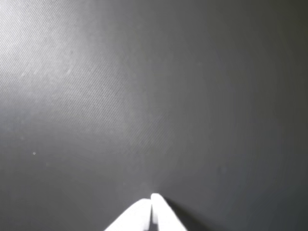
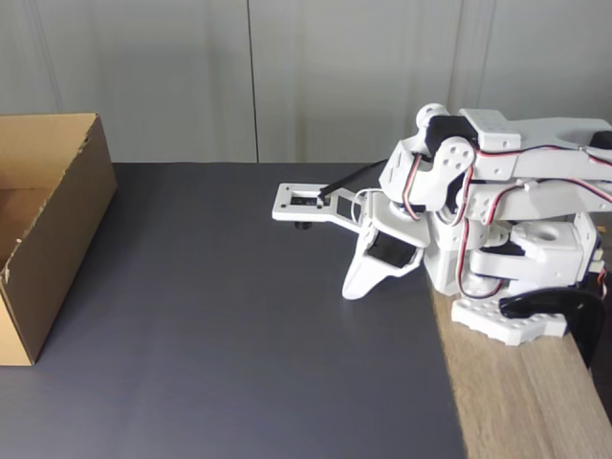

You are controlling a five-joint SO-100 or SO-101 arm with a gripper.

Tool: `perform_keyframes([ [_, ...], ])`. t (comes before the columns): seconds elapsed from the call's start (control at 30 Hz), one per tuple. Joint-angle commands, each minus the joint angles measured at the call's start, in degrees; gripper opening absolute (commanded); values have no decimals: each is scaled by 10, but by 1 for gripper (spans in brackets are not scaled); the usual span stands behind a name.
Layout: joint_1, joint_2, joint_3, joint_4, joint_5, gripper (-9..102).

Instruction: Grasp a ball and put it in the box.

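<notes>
The brown cardboard box stands open-topped at the left edge of the fixed view, on the dark mat. The ball is out of view. My white arm is folded up at the right, with the gripper pointing down at the mat, far to the right of the box. In the wrist view the two white fingertips of the gripper meet at the bottom edge, shut with nothing between them, just above bare mat.
A dark grey mat covers most of the table. A strip of bare wooden tabletop runs along the right, where the arm's white base is fixed. A pale wall stands behind.
</notes>
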Motion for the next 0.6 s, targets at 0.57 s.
perform_keyframes([
  [0.57,115,-5,2,11,4,0],
])
